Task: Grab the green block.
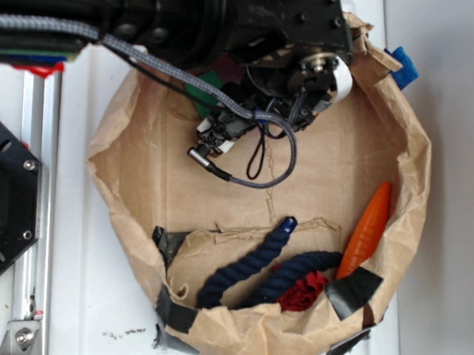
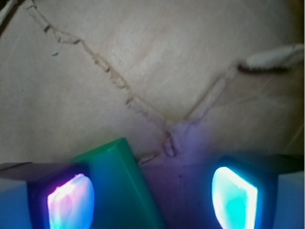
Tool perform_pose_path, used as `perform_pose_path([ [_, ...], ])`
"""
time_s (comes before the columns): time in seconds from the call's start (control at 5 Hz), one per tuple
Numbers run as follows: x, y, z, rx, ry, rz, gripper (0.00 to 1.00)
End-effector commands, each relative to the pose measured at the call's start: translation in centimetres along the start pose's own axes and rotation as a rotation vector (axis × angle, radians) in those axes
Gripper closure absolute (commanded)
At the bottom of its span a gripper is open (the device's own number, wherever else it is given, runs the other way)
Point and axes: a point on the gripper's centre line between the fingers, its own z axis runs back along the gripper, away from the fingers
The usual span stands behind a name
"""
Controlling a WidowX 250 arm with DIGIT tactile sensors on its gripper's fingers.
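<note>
Block on creased brown paper

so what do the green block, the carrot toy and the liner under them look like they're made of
Green block: likely painted wood or hard plastic; flat smooth faces, crisp edges, even colour with a slight sheen.
Orange carrot toy: probably plastic; solid glossy orange, smooth tapered shape.
Liner: brown kraft paper; creased, crumpled rim and torn seams, patched with black tape.
</note>
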Motion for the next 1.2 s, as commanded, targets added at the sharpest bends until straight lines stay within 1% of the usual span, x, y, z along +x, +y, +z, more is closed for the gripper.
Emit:
perform_pose_path([
  [0.0,-0.2,-2.8,0.0,0.037,-0.021,-0.084,0.0],
  [0.4,0.1,-3.5,1.4,0.063,-0.068,-0.104,0.0],
  [0.6,0.5,-3.4,2.0,0.053,-0.085,-0.099,0.0],
  [1.0,0.5,-5.5,1.8,0.07,-0.085,-0.142,0.0],
])
